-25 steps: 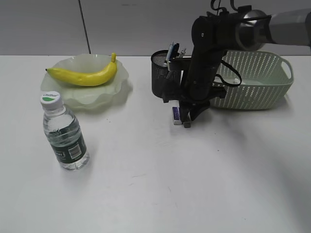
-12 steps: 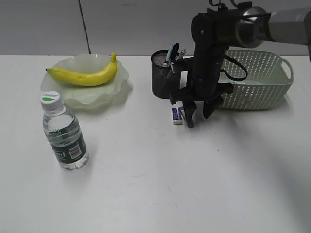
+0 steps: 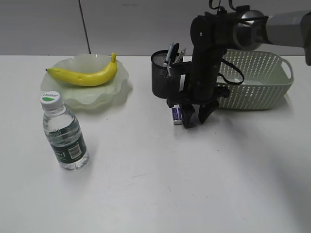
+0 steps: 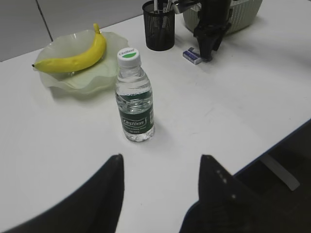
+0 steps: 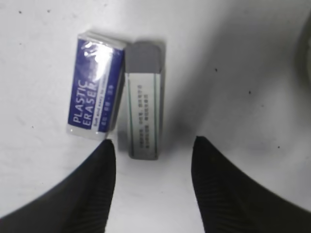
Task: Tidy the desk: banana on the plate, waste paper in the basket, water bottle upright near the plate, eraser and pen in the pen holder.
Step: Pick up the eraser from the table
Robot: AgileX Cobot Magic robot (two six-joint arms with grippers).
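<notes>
eraser (image 5: 96, 85) step: right tool (image 3: 195, 116) open and empty, poised over the grey-white block beside the eraser on the tabletop (image 3: 160, 184) by the pen holder (image 3: 163, 73).

eraser lies flat just in front of the pen holder, touching or nearly touching a grey-white sleeved block (image 5: 144, 112) that sits between the tool's two tips in the right wrist view; the blue eraser is off to the left tip's side, so the next move likely calls for centring on one piece, lowering, closing, then lifting it into the holder. banana (image 3: 85, 75) is on the plate (image 3: 92, 99), water bottle (image 3: 63, 136) upright near it, basket (image 3: 257, 77) behind the arm; pens already stand in the holder. left tool (image 4: 158, 194) parted, holding nothing. readable: "plastic eraser" on the blue sleeve; bottle label reads roughly "cestbon"; block's small print too fine.
</notes>
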